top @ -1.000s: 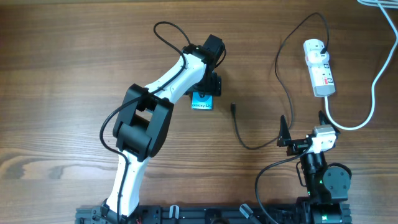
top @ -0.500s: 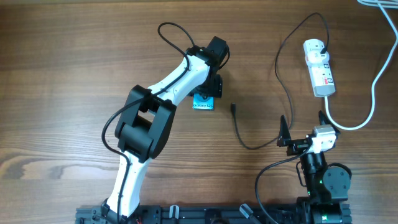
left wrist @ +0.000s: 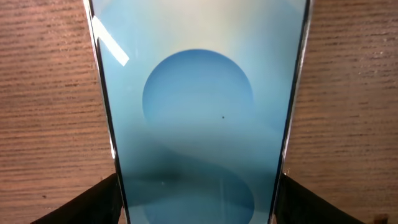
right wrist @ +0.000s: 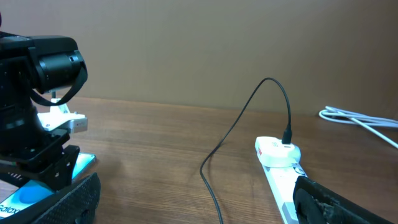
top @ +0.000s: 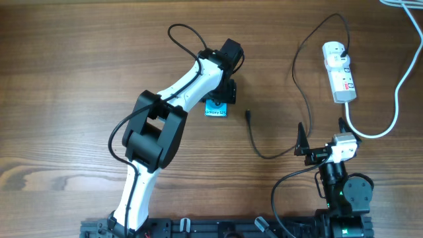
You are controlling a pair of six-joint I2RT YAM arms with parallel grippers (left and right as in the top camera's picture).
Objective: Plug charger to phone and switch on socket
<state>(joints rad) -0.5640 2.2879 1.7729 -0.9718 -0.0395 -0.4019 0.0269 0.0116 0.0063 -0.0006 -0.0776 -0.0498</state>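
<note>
The phone (top: 214, 110) lies on the wooden table with its cyan screen up, and it fills the left wrist view (left wrist: 199, 93). My left gripper (top: 223, 92) is over it; its two black fingers (left wrist: 199, 211) press against the phone's long edges. The charger's black cable (top: 254, 142) lies loose, with its plug tip (top: 248, 114) just right of the phone and apart from it. The cable runs to the white socket (top: 339, 73) at the far right. My right gripper (top: 305, 142) is open and empty near the front edge, and its wrist view shows the cable (right wrist: 214, 162) and the socket (right wrist: 280, 155).
The socket's thick white lead (top: 395, 99) loops along the right side and leaves the frame at the top right. My left arm (top: 158, 125) stretches diagonally over the middle left of the table.
My left gripper shifted slightly to the right and nearer over the phone between the first and second frame. Nothing has moved since. The right arm has stayed still.
</note>
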